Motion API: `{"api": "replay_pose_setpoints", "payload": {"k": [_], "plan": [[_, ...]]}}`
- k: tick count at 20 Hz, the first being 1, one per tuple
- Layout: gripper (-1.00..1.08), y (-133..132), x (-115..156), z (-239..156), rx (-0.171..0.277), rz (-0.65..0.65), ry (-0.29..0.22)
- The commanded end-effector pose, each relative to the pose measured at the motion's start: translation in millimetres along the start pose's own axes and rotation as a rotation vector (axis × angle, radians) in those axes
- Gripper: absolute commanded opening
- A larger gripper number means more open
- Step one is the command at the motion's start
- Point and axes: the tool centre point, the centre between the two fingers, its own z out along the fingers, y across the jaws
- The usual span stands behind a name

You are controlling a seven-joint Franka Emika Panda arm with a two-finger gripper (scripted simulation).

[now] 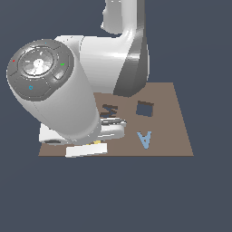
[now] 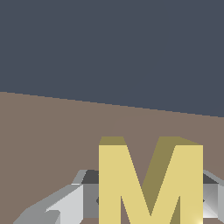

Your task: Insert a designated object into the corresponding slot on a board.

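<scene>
In the claw (image 2: 148,199), upright yellow M (image 2: 151,179).

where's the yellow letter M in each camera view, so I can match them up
Exterior view: the yellow M is only a sliver at the board's near edge, mostly hidden under the arm.
Wrist view: the yellow M fills the lower part, between the gripper's fingers.
Shared landmark: the brown board.

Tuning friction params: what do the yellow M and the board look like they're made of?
Yellow M: flat, uniform matte colour, sharp edges, no grain; reads as plastic or painted block, though a render can't confirm. Board: plain matte brown, textureless; could pass for fibreboard or wood, look leaves it open.
</scene>
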Motion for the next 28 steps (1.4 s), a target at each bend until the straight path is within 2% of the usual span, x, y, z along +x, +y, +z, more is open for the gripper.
{"api": "replay_pose_setpoints", "payload": {"k": [1, 7, 14, 21, 28], "plan": [[-1.0, 0, 0, 0, 0.0, 0.0, 0.0], [-1.0, 1, -2, 0, 0.0, 0.029, 0.0], [-1.0, 4, -9, -1, 0.0, 0.133, 0.0], [-1.0, 7, -23, -1, 0.0, 0.315, 0.0], [-1.0, 7, -42, -2, 0.0, 0.57, 0.0]]}}
